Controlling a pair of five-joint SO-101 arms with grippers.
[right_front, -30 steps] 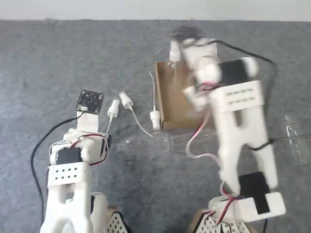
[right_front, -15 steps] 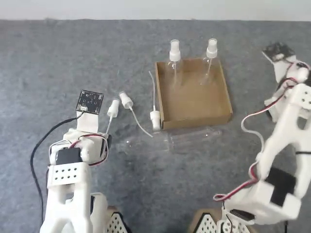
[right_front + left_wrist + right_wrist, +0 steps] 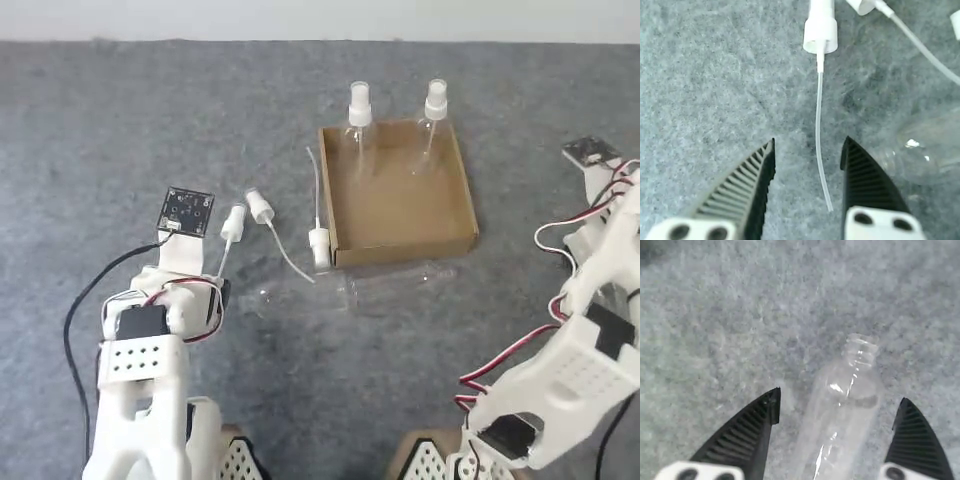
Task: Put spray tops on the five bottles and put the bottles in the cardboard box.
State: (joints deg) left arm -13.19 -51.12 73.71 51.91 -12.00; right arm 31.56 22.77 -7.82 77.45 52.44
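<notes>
- The right jaws are spread wide and hold nothing. They stand one on each side of an uncapped clear bottle (image 3: 840, 415), which lies on its side on the grey bench (image 3: 715, 315) with its open neck pointing away from the wrist.
- The left jaws are also released and empty. They straddle the thin dip tube (image 3: 819, 125) of a white spray top (image 3: 820, 27) lying flat.
- The cardboard box (image 3: 410, 247) sits mid-bench, with two capped bottles (image 3: 358, 135) (image 3: 433, 125) upright against its far wall.
- Two more bare bottles (image 3: 400, 280) (image 3: 290, 297) lie just in front of the box.
- Two further spray tops are loose, one (image 3: 260, 207) near the left arm (image 3: 150, 340) and one (image 3: 319, 243) beside the box's near corner.
- The bottle looks like thin, smooth plastic, so it is probably light and likely to roll or slip out of a pinch. A moderate grip across the middle of the body seems safest.
- The spray top's head is rigid but its tube is flimsy, so it should be taken by the head or collar.
- The bench around the right arm (image 3: 590, 350) is open. The near half of the box is free, but the box wall and the upright bottles need clearance.
</notes>
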